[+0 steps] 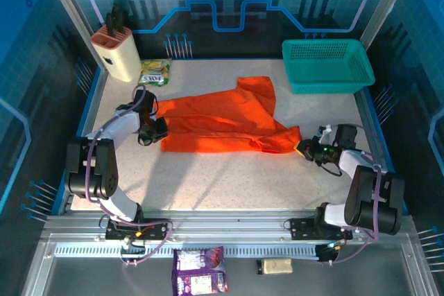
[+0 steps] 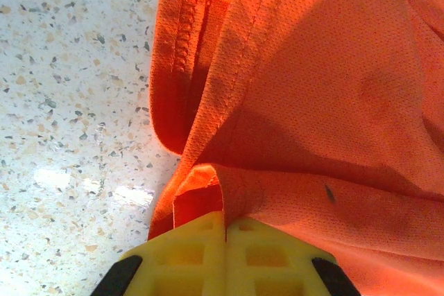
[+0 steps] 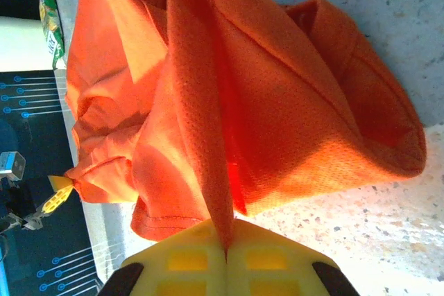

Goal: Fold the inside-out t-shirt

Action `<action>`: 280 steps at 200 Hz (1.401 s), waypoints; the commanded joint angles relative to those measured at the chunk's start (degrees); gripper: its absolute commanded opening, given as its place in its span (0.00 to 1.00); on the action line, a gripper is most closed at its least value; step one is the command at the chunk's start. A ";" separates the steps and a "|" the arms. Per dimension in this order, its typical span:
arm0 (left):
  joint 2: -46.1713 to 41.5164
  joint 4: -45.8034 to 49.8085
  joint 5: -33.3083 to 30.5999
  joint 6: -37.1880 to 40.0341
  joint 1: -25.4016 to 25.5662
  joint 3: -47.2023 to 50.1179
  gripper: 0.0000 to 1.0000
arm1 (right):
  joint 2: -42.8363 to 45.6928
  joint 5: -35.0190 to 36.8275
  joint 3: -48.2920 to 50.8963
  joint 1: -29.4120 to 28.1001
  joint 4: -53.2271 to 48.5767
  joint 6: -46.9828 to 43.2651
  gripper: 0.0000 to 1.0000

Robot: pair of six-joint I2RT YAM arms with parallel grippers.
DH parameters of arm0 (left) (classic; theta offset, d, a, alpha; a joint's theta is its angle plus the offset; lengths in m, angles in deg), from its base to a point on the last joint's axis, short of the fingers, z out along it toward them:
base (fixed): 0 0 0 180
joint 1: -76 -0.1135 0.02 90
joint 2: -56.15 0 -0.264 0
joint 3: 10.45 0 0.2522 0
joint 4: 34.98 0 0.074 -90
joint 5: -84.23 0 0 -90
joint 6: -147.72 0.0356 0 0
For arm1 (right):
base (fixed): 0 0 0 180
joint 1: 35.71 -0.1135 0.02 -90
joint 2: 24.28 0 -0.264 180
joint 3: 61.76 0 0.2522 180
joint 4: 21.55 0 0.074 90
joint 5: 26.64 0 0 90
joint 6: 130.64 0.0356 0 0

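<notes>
Up close, the left end effector (image 2: 225,223) has its yellow fingers pinched tight on a folded edge of the orange t-shirt (image 2: 312,102). The right end effector (image 3: 227,240) is clamped just as firmly on a thin ridge of the cloth. The t-shirt lies rumpled across the middle of the speckled tabletop (image 1: 229,185), strung between the two. A teal basket (image 1: 326,67) sits beyond, apart from it.
</notes>
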 commanded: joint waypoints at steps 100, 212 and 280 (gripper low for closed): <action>-11.28 -2.46 7.69 -1.27 -0.59 -0.23 0.00 | 11.23 9.49 -14.59 -8.13 -13.42 -1.72 0.00; -14.52 1.57 11.46 -4.10 -0.64 -4.48 0.00 | 16.56 11.21 -16.30 -11.04 -16.16 -4.60 0.00; -16.16 1.82 13.84 -2.40 -0.63 -7.93 0.00 | 17.63 12.07 -24.00 -11.20 -18.37 -2.53 0.00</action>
